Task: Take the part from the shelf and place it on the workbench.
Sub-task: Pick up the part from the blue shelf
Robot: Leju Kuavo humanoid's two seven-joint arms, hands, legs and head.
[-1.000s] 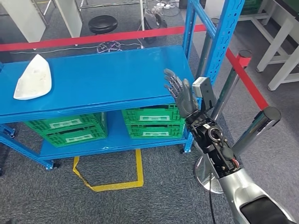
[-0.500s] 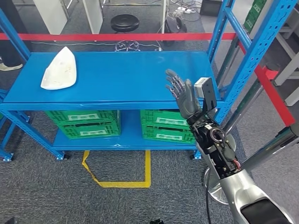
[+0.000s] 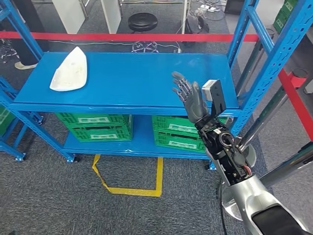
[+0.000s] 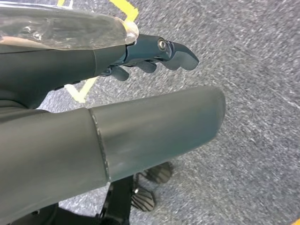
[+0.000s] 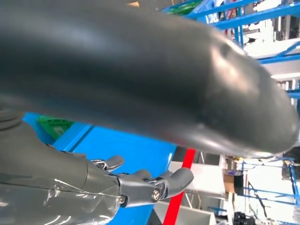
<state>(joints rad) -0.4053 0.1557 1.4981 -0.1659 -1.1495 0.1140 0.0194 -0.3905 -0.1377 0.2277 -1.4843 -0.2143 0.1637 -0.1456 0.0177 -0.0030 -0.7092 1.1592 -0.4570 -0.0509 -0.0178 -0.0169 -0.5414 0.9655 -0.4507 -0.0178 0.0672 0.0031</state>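
A white, shell-shaped part (image 3: 70,76) lies on the left end of the blue shelf (image 3: 140,81). My right hand (image 3: 190,100) is raised over the shelf's right end, upright, fingers spread and holding nothing. It is well to the right of the part. In the right wrist view the right hand's fingers (image 5: 155,185) stretch out straight above the blue shelf board (image 5: 127,154). My left hand (image 4: 155,51) hangs over the grey carpet with its fingers extended and nothing in them.
Green crates (image 3: 100,126) sit on the lower shelf board. Blue uprights (image 3: 275,58) rise at the shelf's right end, with a red barrier tape (image 3: 140,37) behind. Yellow floor tape (image 3: 144,188) marks the carpet in front. A black stool (image 3: 142,22) stands behind the shelf.
The whole picture has shifted rightward as the camera turned, so the shelf sits more centred. My right hand keeps the same raised, spread pose.
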